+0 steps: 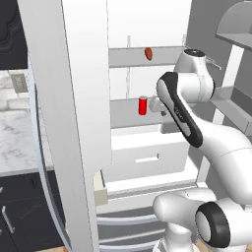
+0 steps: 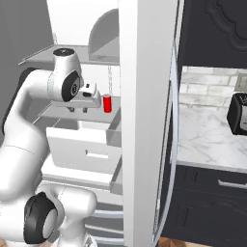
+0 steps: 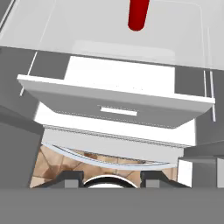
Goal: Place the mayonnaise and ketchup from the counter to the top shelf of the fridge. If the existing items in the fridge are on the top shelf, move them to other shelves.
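Looking down along the gripper, you see its 2 dark fingertips standing apart with nothing between them. At the top edge stands the red can, upright on a light-grey shelf board. Below the board, a white drawer with a slot handle projects outward. Brown floor shows beneath the curved handle of the fridge's lower drawer.
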{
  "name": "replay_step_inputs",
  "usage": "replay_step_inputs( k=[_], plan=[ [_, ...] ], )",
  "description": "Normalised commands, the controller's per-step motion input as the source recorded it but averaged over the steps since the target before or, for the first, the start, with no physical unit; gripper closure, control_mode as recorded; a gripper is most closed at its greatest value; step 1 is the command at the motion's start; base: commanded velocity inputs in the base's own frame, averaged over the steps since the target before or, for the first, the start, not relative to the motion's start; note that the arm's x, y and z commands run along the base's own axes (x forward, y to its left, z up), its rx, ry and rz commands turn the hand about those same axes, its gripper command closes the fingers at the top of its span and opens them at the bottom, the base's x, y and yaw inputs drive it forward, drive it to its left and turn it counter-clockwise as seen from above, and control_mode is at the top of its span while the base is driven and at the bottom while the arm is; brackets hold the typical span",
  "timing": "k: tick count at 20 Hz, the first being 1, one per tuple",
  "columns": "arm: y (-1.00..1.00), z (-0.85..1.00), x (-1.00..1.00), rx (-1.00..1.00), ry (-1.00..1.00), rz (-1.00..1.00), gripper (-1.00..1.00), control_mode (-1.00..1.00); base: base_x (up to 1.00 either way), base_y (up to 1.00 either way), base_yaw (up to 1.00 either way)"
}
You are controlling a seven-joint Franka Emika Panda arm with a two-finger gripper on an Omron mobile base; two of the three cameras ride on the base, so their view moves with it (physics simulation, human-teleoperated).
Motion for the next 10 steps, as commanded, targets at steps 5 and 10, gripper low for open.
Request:
replay_step_inputs(
  k=[5,10],
  plan=[
    [0.00,0.05,-0.11,0.00,-0.10,0.00,-1.00,-1.00,0.00,0.00,0.00],
    [0.00,0.37,-0.13,0.00,-0.34,0.00,-1.00,-1.00,0.00,0.00,0.00]
  ],
)
